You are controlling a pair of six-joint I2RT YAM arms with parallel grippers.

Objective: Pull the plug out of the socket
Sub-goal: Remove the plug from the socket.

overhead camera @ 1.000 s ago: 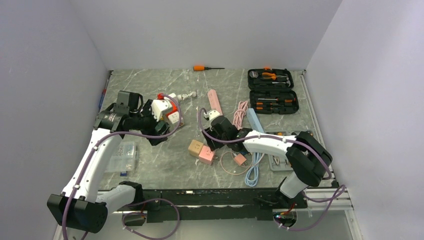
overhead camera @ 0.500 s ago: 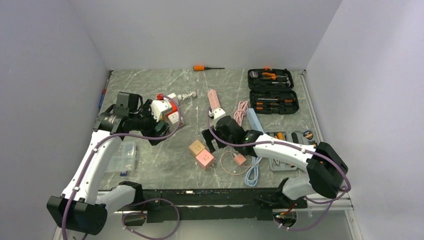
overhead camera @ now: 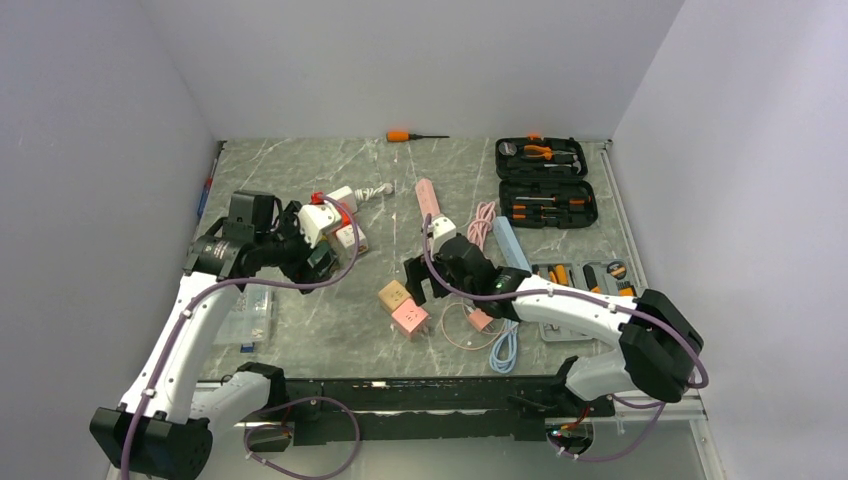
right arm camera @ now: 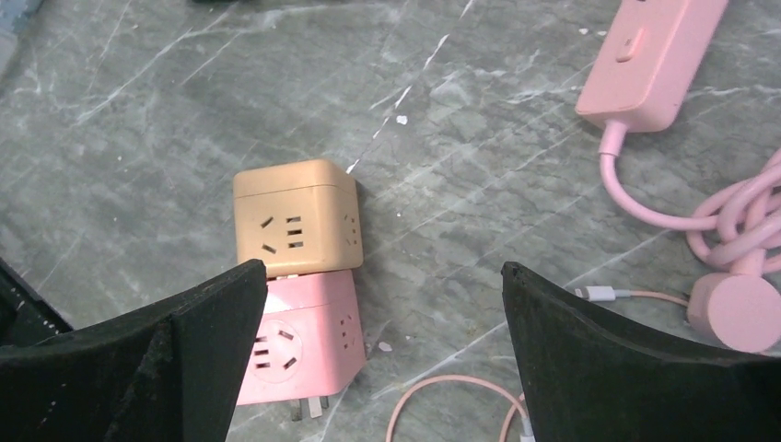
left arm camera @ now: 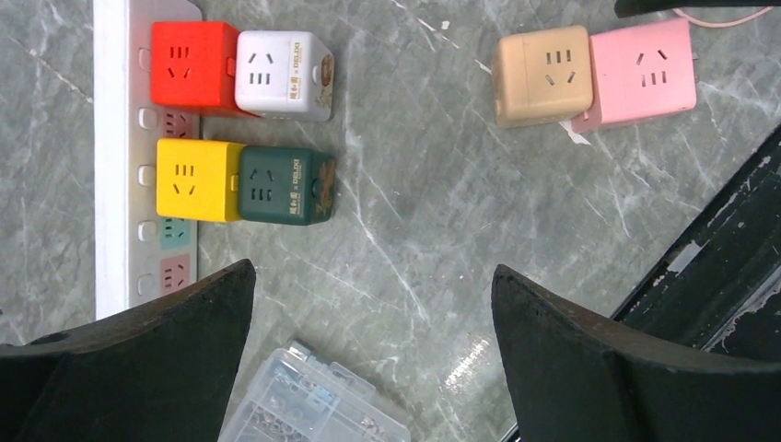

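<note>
On the grey worktop [overhead camera: 330,345] the white power strip [left arm camera: 118,110] lay with its long axis running from 12 to 6 o'clock in the left wrist view, along that view's left edge. Four cube plugs were still seated on it in two pairs. The red cube [left arm camera: 189,66] sat on the strip with the white cube [left arm camera: 281,63] touching its 3 o'clock side. Below them the yellow cube [left arm camera: 189,180] sat on the strip with the dark green cube [left arm camera: 285,187] touching its 3 o'clock side. The left tool [left arm camera: 368,304] hung above, spread fully wide and gripping nothing. The nearer yellow-and-green pair lay at about 11 o'clock from its gap, so it was judged the closer tool for the pull. It would need to shift toward 11 o'clock and bring its fingers to either side of a cube. The right tool [right arm camera: 382,281], likewise wide open and empty, hovered well apart from the strip. It stood over a tan cube [right arm camera: 293,216] and a pink cube [right arm camera: 308,331] that lay touching on the bare worktop.
</note>
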